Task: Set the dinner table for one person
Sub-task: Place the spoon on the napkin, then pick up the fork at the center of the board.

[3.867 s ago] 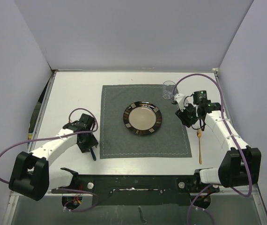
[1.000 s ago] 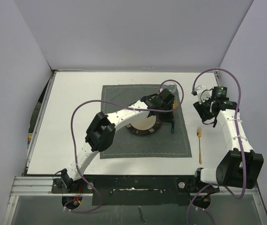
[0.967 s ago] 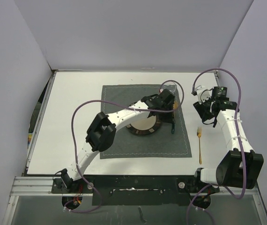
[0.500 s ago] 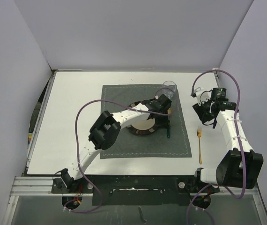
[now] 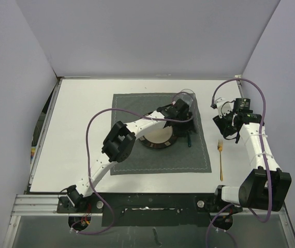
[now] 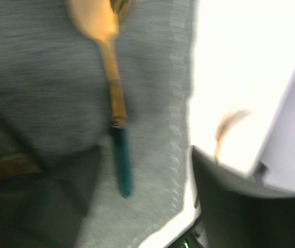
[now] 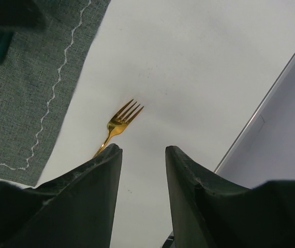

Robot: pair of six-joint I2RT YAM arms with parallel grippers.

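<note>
A spoon (image 6: 115, 111) with a gold bowl and a green handle lies on the dark grey placemat (image 6: 44, 77), just right of the plate (image 5: 160, 145); it also shows in the top view (image 5: 189, 138). My left gripper (image 6: 146, 155) hovers over it with its fingers spread, and the handle end lies loose between them. In the top view the left gripper (image 5: 186, 120) reaches across the plate. My right gripper (image 7: 143, 150) is open and empty above the white dinner table (image 7: 189, 77), close to the gold fork (image 7: 119, 124).
A clear glass (image 5: 188, 96) stands at the placemat's far right corner, close to the left wrist. The fork (image 5: 220, 155) lies on the table right of the placemat (image 5: 132, 155). The right arm (image 5: 253, 139) stands along the right edge. Walls enclose the table (image 5: 80, 129).
My left arm swung from the table's left side across the plate, carrying the spoon to the plate's right. In the last half second the wrist shifted slightly toward the glass. The right gripper barely moved.
</note>
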